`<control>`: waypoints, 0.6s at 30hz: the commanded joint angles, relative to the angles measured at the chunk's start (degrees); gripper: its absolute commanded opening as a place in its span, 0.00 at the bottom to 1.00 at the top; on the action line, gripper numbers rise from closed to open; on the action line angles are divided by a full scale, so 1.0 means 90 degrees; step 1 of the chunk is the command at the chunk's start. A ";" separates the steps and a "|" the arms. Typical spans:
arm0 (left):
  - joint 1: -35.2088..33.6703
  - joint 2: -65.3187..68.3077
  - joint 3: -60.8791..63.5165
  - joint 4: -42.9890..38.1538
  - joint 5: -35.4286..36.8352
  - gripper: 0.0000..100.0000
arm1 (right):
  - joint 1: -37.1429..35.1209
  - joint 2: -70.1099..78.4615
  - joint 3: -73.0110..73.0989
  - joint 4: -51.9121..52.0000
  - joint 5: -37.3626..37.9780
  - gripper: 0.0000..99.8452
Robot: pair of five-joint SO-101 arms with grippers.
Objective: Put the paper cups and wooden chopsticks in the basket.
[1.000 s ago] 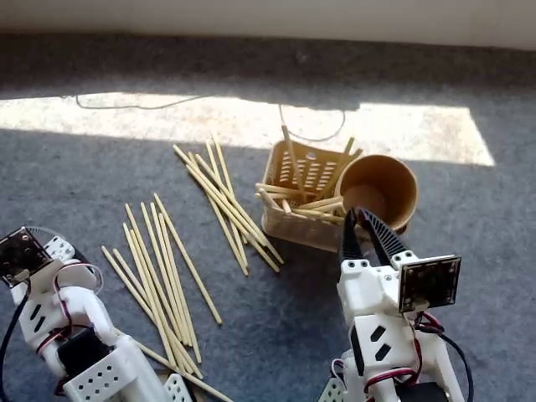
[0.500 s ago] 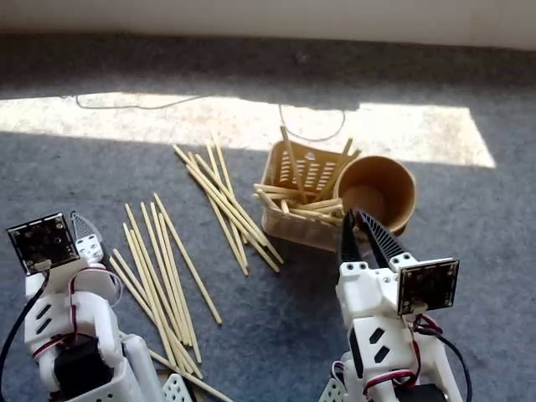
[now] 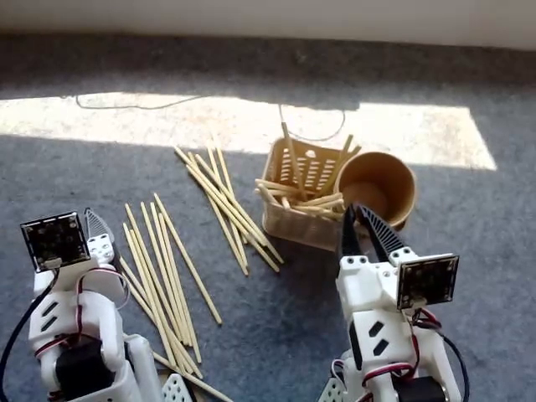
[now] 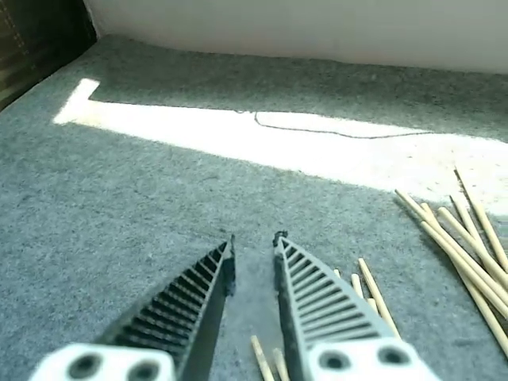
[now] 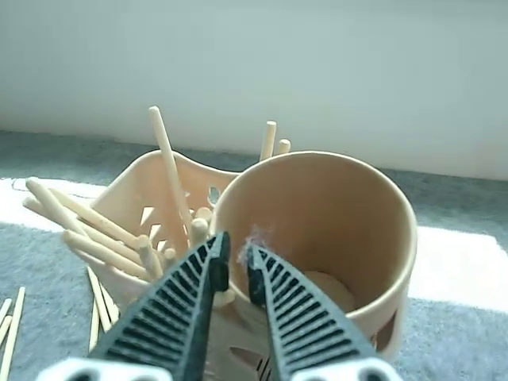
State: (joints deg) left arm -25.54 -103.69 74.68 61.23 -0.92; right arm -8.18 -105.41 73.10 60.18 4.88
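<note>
Grey carpet-like cloth covers the table (image 3: pixel 469 251) under both arms. Nearest us, the left pincer (image 4: pixel 254 242) hangs low over it, well to the side of the basket (image 3: pixel 289 228), its jaws a little apart and empty. We see a loose bundle of chopsticks (image 3: pixel 163 260) lying flat just beside that pincer, on its basket side. Their long axis runs away from the arms, the far ends leaning away from the basket. We judge the left arm the nearer one for these, and its jaws would have to close across that axis. The right pincer (image 5: pixel 236 248) hovers at the basket's near edge, jaws narrowly apart, gripping nothing. A paper cup (image 3: pixel 400 180) seems to sit in the basket's end, with stowed chopsticks (image 3: pixel 297 201) beside it. A second bundle (image 3: pixel 222 201) lies close to the basket's left side. Beyond the basket run a sunlit strip (image 3: pixel 209 121), a thin cable (image 3: pixel 126 105) and a pale wall (image 3: pixel 251 17).
</note>
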 commanded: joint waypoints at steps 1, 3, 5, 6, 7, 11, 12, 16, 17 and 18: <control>0.0112 0.0015 -0.0161 0.0010 -0.0049 0.10 | 0.0278 0.0015 0.1372 -0.0288 0.0068 0.01; 0.0112 0.0015 -0.0093 0.0010 -0.0049 0.10 | 0.0278 0.0015 0.1372 -0.0630 0.0078 0.01; 0.0103 0.0015 -0.0034 0.0059 -0.0059 0.10 | 0.0278 0.0015 0.1363 -0.0835 0.0078 0.04; 0.0103 0.0015 -0.0034 0.0137 -0.0059 0.10 | 0.0278 0.0015 0.1353 -0.0923 0.0078 0.07; 0.0103 0.0015 -0.0044 0.0234 -0.0059 0.10 | 0.0278 0.0015 0.1353 -0.1001 0.0068 0.10; 0.0103 0.0005 -0.0054 0.0420 -0.0059 0.12 | 0.0581 0.0015 0.1148 -0.1216 0.0068 0.16; 0.0103 0.0005 -0.0034 0.0420 -0.0059 0.14 | 0.0669 0.0015 0.0972 -0.1226 0.0068 0.16; 0.0103 0.0005 -0.0034 0.0420 -0.0059 0.16 | 0.0904 0.0015 0.0112 -0.1216 0.0059 0.16; 0.0103 0.0005 -0.0034 0.0420 -0.0059 0.16 | 0.0904 0.0015 -0.0083 -0.1216 0.0049 0.16; 0.0103 0.0005 -0.0044 0.0420 -0.0059 0.16 | 0.0904 0.0015 -0.0249 -0.1206 0.0049 0.16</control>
State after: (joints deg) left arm -25.54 -103.69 74.68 64.84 -0.92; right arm -1.93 -105.23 73.71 48.40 4.79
